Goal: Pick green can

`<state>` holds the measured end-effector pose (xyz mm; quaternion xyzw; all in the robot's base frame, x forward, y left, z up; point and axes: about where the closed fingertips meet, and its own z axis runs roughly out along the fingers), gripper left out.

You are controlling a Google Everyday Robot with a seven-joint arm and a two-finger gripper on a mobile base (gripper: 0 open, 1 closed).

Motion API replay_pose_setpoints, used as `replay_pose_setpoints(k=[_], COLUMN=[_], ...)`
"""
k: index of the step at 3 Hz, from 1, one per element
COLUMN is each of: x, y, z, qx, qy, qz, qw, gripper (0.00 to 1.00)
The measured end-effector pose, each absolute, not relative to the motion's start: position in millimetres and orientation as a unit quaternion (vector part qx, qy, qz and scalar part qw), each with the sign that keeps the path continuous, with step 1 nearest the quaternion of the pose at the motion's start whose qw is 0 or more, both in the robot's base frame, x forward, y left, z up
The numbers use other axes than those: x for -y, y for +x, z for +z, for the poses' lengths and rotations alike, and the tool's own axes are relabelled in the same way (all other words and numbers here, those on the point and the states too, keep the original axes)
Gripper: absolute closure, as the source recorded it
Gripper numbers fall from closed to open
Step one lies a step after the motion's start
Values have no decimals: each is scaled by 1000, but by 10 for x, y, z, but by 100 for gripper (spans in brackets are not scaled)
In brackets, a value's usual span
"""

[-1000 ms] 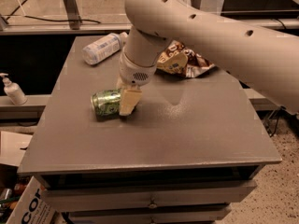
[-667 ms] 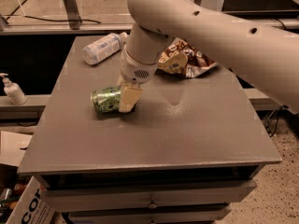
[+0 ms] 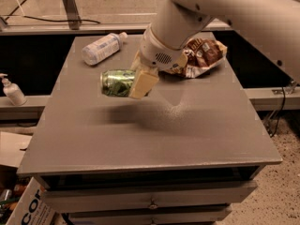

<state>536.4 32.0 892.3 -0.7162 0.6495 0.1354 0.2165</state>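
The green can (image 3: 116, 82), shiny with a pale mottled pattern, lies on its side in my gripper (image 3: 137, 81), held a little above the grey table (image 3: 140, 139). The gripper is shut on the can's right end. One pale finger (image 3: 143, 83) crosses the front of the can and the other is mostly hidden behind it. A shadow lies on the tabletop below the can. My large cream arm comes in from the upper right.
A white plastic bottle (image 3: 102, 47) lies at the table's back left. A crumpled brown snack bag (image 3: 202, 55) lies at the back right, behind the wrist. A soap dispenser (image 3: 12, 91) stands on a ledge to the left. A cardboard box (image 3: 26, 205) sits at the lower left.
The can, which lay on the table between the fingers, is now raised off the surface in the shut gripper, with its shadow showing beneath.
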Motion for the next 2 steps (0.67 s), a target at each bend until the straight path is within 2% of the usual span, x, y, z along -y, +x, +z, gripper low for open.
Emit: replay_pose_setpoints(k=[1, 2], x=[-16, 11], y=[5291, 5269], z=[9147, 9176], qx=[-661, -663], qy=[-690, -686], qz=[162, 168], qw=[245, 249], gripper=[100, 100])
